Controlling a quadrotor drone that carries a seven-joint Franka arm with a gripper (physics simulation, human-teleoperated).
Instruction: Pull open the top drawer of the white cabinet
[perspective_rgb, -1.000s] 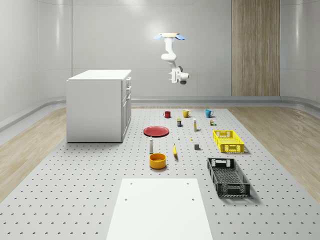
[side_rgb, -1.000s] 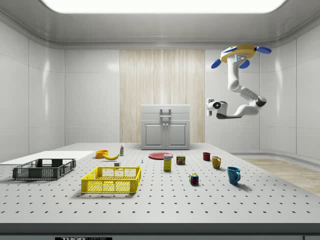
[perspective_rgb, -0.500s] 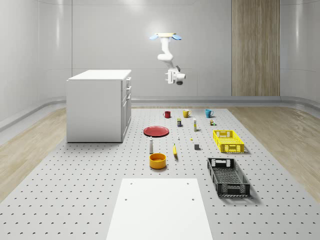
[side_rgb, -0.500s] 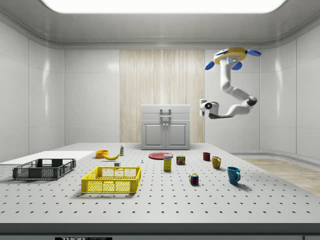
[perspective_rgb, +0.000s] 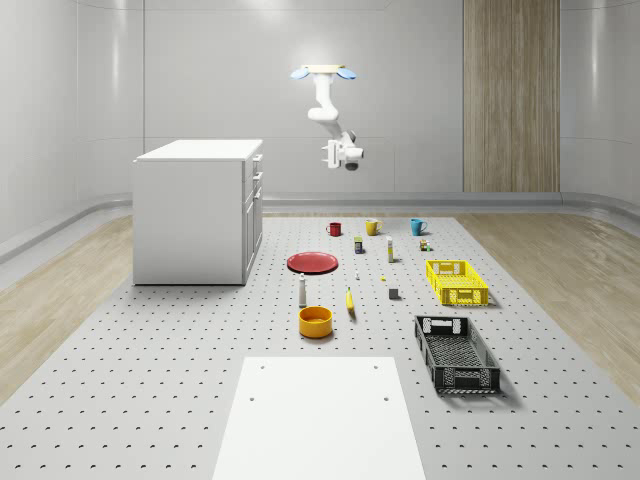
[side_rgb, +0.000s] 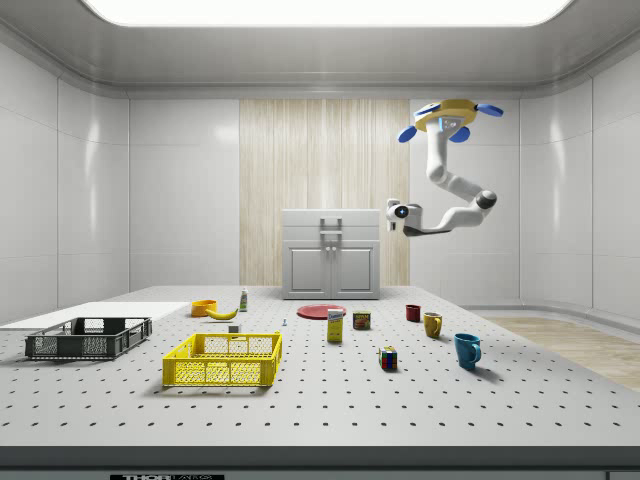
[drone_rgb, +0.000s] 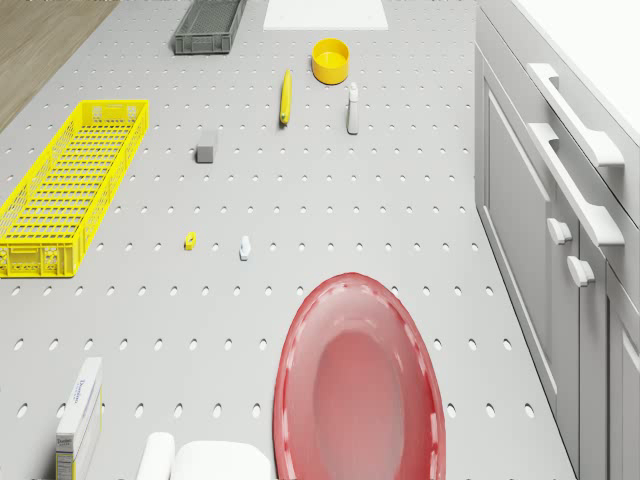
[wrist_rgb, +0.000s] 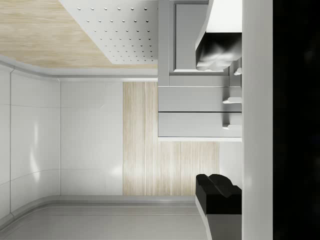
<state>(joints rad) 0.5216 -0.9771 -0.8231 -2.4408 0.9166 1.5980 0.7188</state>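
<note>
Far left of table (perspective_rgb: 150, 380): white cabinet (perspective_rgb: 195, 215), front facing right. Top drawer (perspective_rgb: 257, 161) flush w/ cabinet face, i.e. shut; in side view, drawer (side_rgb: 331, 219) sits at top of the front, handle in the middle.

Just right of cabinet, high in air: drone (perspective_rgb: 324, 72) hovering, above cabinet-top height, over far part of table near red plate (perspective_rgb: 313, 262). Arm hanging down from it, bent back toward cabinet. Gripper (perspective_rgb: 327, 155) at abt top-drawer height, pointing left at cabinet front, well apart from it, not touching handle. In side view, gripper (side_rgb: 392, 211) just off cabinet's right edge, level w/ top drawer.

Wrist view: fingers (wrist_rgb: 220, 47) spread wide, nothing between them but air; cabinet front seen through the gap.

Drone view: plate (drone_rgb: 360, 380) below, cabinet front (drone_rgb: 520, 200) beside it.

Further right: red mug (perspective_rgb: 334, 229), then yellow crate (perspective_rgb: 457, 282) & black crate (perspective_rgb: 456, 353) nearer.
</note>
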